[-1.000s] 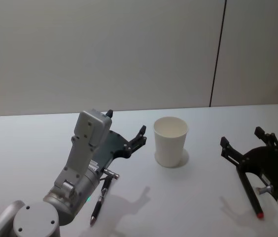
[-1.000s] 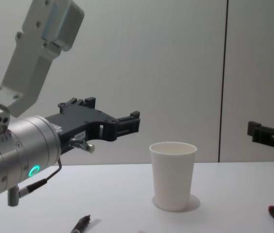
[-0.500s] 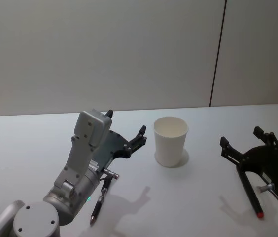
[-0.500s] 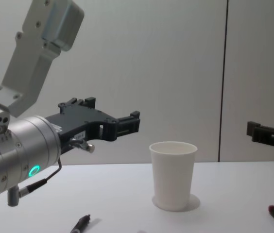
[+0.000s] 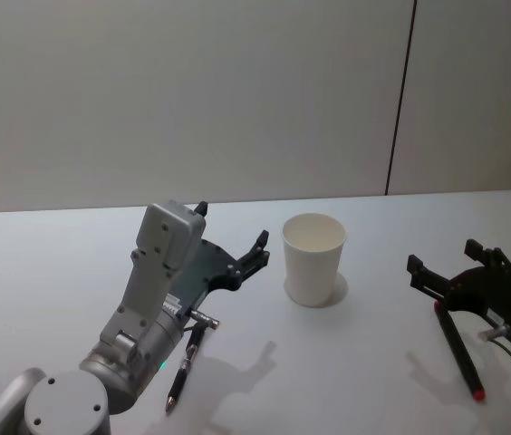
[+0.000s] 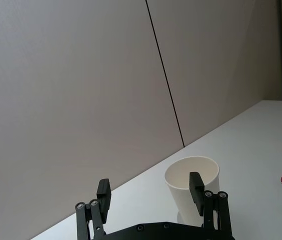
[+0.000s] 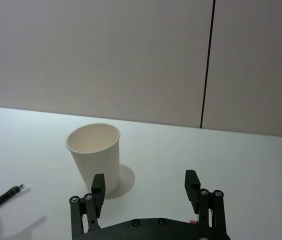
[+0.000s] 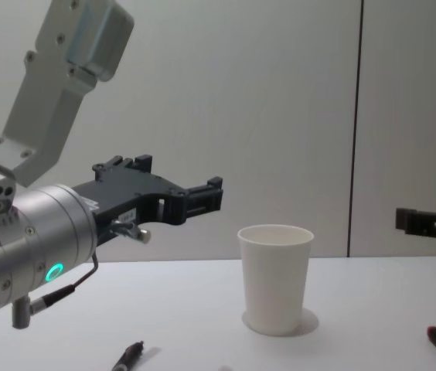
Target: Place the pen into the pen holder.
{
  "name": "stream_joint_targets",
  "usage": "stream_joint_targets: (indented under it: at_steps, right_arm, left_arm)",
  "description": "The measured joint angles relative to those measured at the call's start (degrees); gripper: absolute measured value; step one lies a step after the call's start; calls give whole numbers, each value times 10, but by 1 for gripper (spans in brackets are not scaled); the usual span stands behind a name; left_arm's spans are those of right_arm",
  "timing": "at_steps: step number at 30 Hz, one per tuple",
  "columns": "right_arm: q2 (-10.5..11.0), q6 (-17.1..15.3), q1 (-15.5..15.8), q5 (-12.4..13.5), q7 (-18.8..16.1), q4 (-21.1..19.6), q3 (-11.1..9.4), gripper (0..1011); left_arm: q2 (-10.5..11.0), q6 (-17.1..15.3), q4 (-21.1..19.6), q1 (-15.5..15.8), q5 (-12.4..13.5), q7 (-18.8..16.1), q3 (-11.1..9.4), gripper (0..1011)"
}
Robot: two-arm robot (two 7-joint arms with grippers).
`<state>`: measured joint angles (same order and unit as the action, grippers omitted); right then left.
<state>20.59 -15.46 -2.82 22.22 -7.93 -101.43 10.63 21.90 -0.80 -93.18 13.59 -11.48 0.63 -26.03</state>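
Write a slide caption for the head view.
Pen holder stands upright between the open left gripper and open right gripper; a black pen and a red-tipped pen lie on the table.

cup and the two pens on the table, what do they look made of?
Cup: likely paper, matte white, thin wall, rolled rim.
Left pen: black barrel, probably plastic; silvery bands at one end may be metal.
Right pen: dark matte barrel with red tip, plastic by the look, not certain.

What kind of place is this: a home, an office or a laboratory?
Probably a robot laboratory: a plain white table, bare wall panels behind it, and a paper cup, a black pen and a red-tipped pen laid out.
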Motion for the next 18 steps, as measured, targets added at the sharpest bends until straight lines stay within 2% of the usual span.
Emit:
stream_joint_targets:
  at_steps: [10, 18]
  right_arm:
    - [-2, -108, -43, 32, -3, 21, -11, 1002]
    - [-7, -184, -76, 42, 7, 42, -15, 1001]
  left_arm:
    - [0, 0, 0, 0, 0, 0, 0, 1003]
    - [0, 0, 0, 0, 0, 0, 0, 1003]
